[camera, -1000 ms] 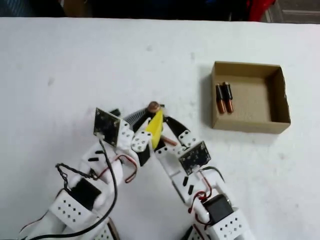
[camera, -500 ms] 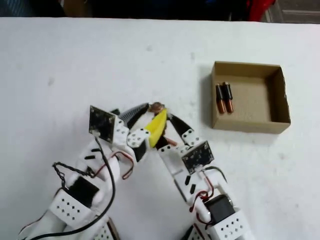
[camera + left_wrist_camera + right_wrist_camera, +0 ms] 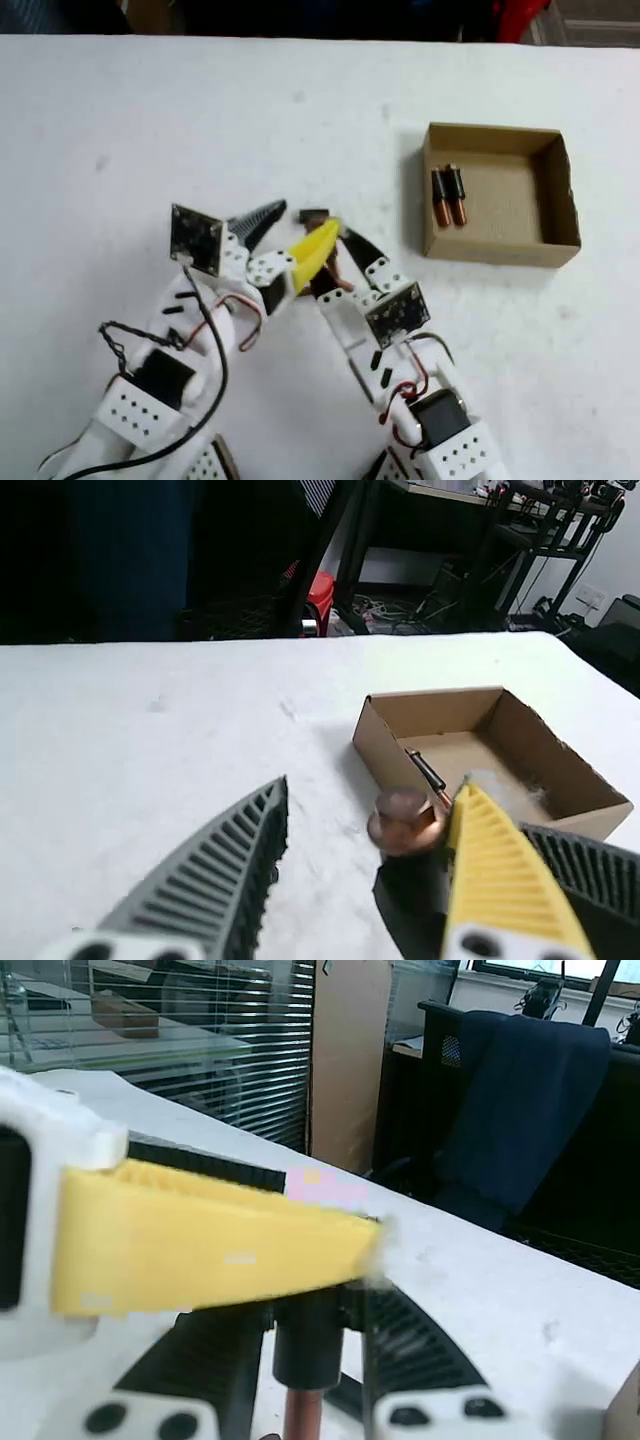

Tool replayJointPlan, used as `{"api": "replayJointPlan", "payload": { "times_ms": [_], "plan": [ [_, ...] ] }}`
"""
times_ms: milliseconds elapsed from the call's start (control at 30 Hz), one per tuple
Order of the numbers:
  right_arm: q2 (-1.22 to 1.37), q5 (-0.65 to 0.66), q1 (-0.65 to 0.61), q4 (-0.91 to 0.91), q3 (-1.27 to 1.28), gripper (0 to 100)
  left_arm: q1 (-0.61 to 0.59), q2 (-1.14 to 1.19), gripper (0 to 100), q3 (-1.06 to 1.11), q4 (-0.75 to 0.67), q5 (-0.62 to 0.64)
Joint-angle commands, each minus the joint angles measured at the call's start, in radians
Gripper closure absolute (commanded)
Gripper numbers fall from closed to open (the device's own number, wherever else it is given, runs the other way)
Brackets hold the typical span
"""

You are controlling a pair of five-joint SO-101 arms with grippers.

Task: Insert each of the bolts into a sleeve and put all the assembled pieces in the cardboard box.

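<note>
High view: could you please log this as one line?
left gripper open | right gripper shut on sleeve | cardboard box holds two pieces

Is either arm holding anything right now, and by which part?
The right tool grips the bolt-and-sleeve piece by its black sleeve; the left tool holds nothing.

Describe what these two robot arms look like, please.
Both are white plastic with black motors and loose red and black cables. The left gripper has one grey ribbed finger and one yellow; the right gripper has black ribbed fingers.
</note>
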Motion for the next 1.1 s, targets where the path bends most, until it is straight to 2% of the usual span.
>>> {"api": "replayJointPlan", "payload": {
  "times_ms": [0,133,433,500,600,633,733,800,900,1067],
  "plan": [
    [-0.015,0.006,0.012,-0.031,-0.015,98.1,-0.076,-0.012,73,-0.114,0.000,0.006],
    [-0.015,0.009,0.012,-0.031,-0.002,98.1,-0.114,-0.012,73,-0.175,0.060,0.005],
    [-0.015,0.003,0.061,-0.033,0.000,98.1,-0.128,-0.096,74,-0.436,0.465,-0.100],
    [-0.015,0.003,0.061,-0.033,0.000,98.1,-0.128,-0.171,79,-0.476,0.529,-0.101],
    [-0.015,0.008,0.059,-0.031,0.002,98.1,-0.131,-0.282,93,-0.514,0.624,-0.103],
    [-0.015,0.009,0.059,-0.031,0.006,98.1,-0.143,-0.312,98,-0.523,0.647,-0.126],
    [-0.015,0.009,0.059,-0.031,0.017,98.1,-0.194,-0.375,94,-0.528,0.726,-0.207],
    [-0.015,0.009,0.059,-0.031,0.018,98.1,-0.245,-0.394,93,-0.528,0.776,-0.207],
    [-0.015,0.009,0.059,-0.031,0.020,98.1,-0.325,-0.409,98,-0.528,0.825,-0.213],
    [-0.015,0.011,0.061,-0.031,0.034,98.1,-0.409,-0.479,98,-0.525,0.893,-0.213]
  ]
}}
